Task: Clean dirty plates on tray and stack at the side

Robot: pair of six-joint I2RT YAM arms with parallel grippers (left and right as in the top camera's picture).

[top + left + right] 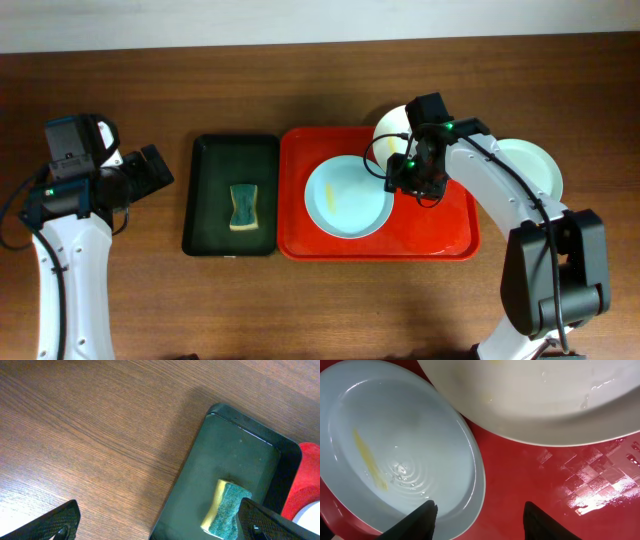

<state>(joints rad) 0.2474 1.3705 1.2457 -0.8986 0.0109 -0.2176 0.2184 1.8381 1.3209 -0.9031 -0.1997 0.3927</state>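
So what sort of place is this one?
Probably a lab tabletop staged for dishwashing, not a real kitchen: robot arms at a wooden table, a smeared plate on a red tray, a sponge in a green tray.

- A brown wooden table top [300,300] with a fine lengthwise grain fills nearly the whole overhead view.
- A dark green rectangular plastic tray [210,190] with rounded corners and a raised rim lies flat on the table, left of centre.
- A small waisted sponge [243,207], yellow foam with a green scouring face, lies inside this tray, right of its middle, green face up.
- A pale strip [200,20] runs beyond the table's far edge.
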